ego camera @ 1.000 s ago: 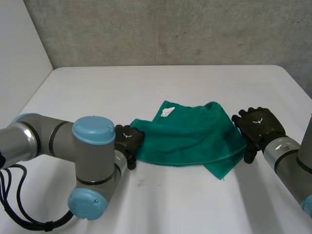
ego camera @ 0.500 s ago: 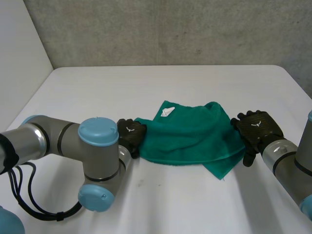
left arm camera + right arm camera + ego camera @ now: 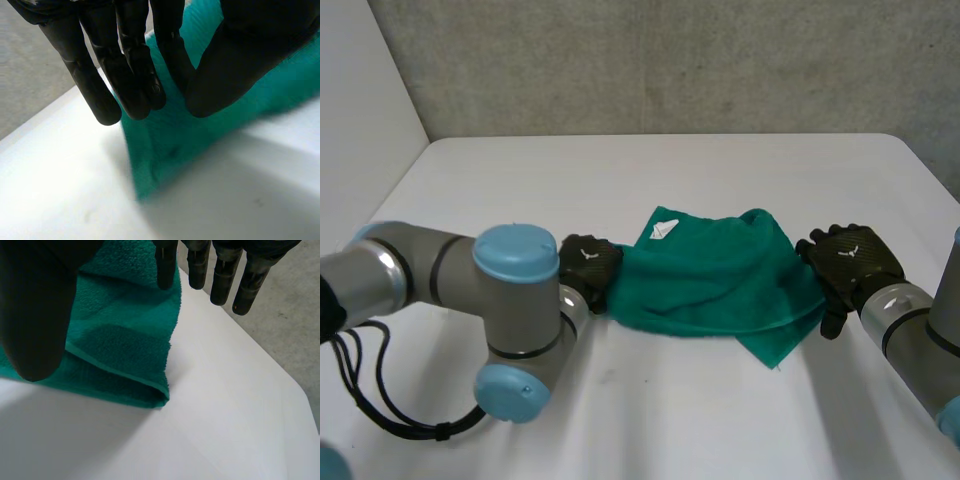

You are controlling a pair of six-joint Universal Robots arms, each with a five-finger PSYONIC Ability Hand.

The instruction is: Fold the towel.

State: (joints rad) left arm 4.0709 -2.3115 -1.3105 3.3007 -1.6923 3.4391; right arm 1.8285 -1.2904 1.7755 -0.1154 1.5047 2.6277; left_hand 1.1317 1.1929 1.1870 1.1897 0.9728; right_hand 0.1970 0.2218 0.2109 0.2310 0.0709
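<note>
A crumpled green towel (image 3: pixel 720 275) with a white label (image 3: pixel 662 229) lies mid-table. My left hand (image 3: pixel 588 270) is at its left edge. In the left wrist view, the fingers (image 3: pixel 130 75) and thumb (image 3: pixel 235 60) pinch the towel (image 3: pixel 165 150) where it rises between them. My right hand (image 3: pixel 850 262) rests by the towel's right edge with straight, spread fingers. The right wrist view has its thumb (image 3: pixel 35 305) over the towel (image 3: pixel 120 340) and its fingers past a folded corner, holding nothing.
The white table (image 3: pixel 650 170) stretches bare toward a grey wall at the back. My left arm's elbow (image 3: pixel 515 330) bulks close to the towel's near left side. Bare table (image 3: pixel 225 405) lies beside the towel's folded corner.
My left hand has closed from relaxed to a pinch on the towel's left edge and nudged it slightly rightward. The left arm shifted a little. The right hand has stayed put.
</note>
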